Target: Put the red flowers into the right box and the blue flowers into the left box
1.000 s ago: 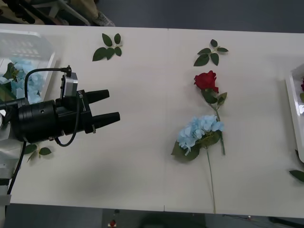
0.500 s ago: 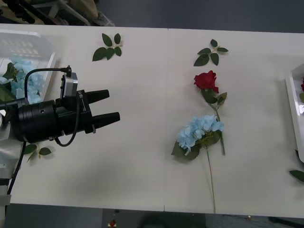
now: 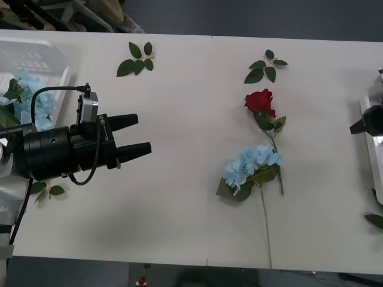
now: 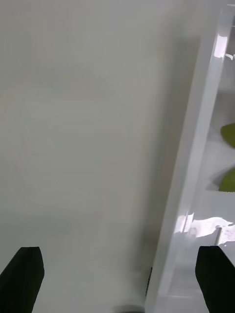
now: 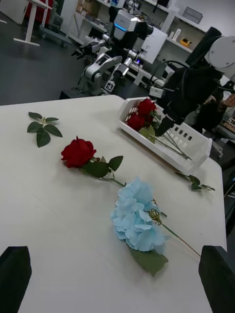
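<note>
One red flower [image 3: 259, 101] lies on the table right of centre, its stem crossing under a blue flower [image 3: 251, 164] just in front of it. Both appear in the left wrist view: the red flower [image 5: 78, 151] and the blue flower [image 5: 137, 215]. More blue flowers [image 3: 27, 104] rest in the left box [image 3: 36, 51]. More red flowers [image 5: 139, 115] sit in the right box [image 5: 196, 146]. My left gripper [image 3: 136, 135] hovers open at the table's left, pointing at the flowers. My right gripper [image 3: 365, 122] is open beside the right box's rim [image 4: 196, 171].
Loose leaf sprigs lie at the back left [image 3: 136, 58], at the back centre-right [image 3: 265, 67], near the left arm [image 3: 46, 190] and at the right edge [image 3: 376, 220]. Bare tabletop [image 3: 179, 179] spans between my left gripper and the flowers.
My right gripper has come into the front view at the right edge, by the right box. The left arm and the flowers on the table have not moved.
</note>
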You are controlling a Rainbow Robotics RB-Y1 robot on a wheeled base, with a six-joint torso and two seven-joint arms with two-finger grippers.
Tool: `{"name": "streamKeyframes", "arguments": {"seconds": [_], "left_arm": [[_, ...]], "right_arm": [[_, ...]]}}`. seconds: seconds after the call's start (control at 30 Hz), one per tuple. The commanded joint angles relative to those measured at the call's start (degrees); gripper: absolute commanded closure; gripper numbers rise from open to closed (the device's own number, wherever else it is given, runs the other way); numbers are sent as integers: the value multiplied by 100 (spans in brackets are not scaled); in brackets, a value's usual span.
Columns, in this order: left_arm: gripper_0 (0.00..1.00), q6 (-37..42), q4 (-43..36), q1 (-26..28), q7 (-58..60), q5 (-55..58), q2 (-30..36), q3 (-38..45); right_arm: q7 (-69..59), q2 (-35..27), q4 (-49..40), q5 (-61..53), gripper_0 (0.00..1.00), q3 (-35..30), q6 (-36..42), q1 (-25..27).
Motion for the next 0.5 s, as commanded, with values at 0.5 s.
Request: {"name": "streamKeyframes", "arguments": {"seconds": [0.5], "left_arm": [[0,27,-73,-99,-212,60,112,103]], "right_arm": [[-2612,196,-255,-73,9,1925,-341,-1261]]}}
